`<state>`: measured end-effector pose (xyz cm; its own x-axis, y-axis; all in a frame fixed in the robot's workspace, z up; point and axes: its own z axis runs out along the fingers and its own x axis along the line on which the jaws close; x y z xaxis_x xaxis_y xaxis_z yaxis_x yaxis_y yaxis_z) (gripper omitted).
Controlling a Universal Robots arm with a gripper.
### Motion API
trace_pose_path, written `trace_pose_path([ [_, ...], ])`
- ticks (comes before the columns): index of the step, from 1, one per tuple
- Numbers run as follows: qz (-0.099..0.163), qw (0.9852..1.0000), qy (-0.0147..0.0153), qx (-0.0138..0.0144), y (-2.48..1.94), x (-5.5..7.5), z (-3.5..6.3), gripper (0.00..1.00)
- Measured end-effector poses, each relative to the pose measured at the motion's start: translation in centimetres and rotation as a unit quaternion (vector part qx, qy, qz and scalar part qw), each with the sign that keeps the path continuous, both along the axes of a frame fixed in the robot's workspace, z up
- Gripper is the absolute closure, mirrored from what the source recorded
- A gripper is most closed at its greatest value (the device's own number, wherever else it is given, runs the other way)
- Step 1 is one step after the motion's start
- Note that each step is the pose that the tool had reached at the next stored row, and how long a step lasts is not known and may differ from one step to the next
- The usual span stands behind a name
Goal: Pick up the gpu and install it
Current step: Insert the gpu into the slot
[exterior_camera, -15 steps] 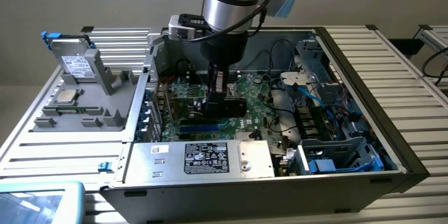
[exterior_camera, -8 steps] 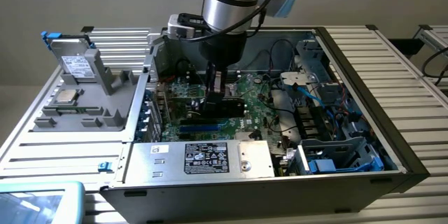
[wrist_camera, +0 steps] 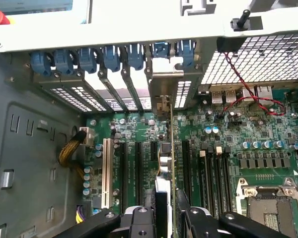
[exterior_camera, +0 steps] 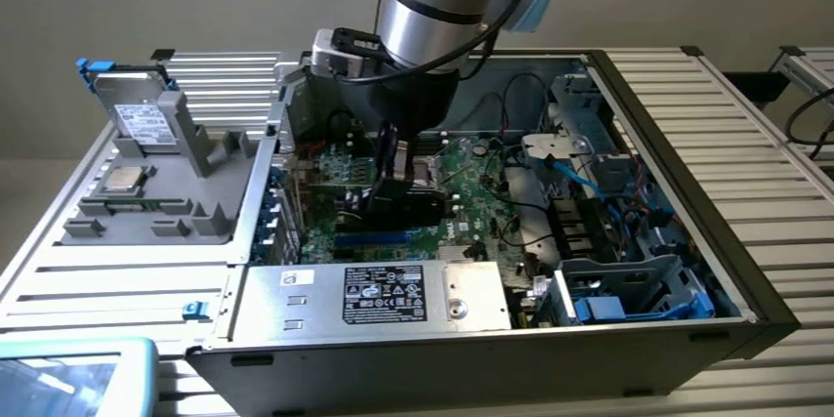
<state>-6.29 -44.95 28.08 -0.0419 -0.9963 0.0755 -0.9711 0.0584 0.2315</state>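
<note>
In the exterior view my gripper reaches down into the open computer case, shut on the gpu, whose black cooler shows just over the green motherboard. In the wrist view the gpu appears edge-on as a thin card running from between my fingers toward the case's rear wall. Its silver end bracket stands against a rear slot opening. The card stands upright along the black expansion slots. Whether its edge sits in a slot is hidden.
A power supply box fills the case's near side, with a blue drive cage and cables toward the exterior view's right. A grey parts fixture lies outside the case. Blue slot latches, a red-and-black wire and the processor socket surround the card.
</note>
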Motion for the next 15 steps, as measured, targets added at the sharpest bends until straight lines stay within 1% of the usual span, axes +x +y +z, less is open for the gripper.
trace_pose_path([
  [1, 0.000, 1.0000, 0.0012, 0.0001, -0.01, 0.0, -0.06, 0.73],
  [2, 0.000, 1.0000, 0.0013, 0.0000, -0.01, 0.0, -0.05, 0.73],
  [4, 0.000, 1.0000, 0.0014, 0.0000, -0.01, 0.0, -0.14, 0.73],
  [8, 0.000, 1.0000, 0.0014, 0.0000, -0.01, 0.0, -0.80, 0.73],
  [15, 0.000, 1.0000, 0.0014, -0.0001, -0.01, -0.4, -1.22, 0.73],
])
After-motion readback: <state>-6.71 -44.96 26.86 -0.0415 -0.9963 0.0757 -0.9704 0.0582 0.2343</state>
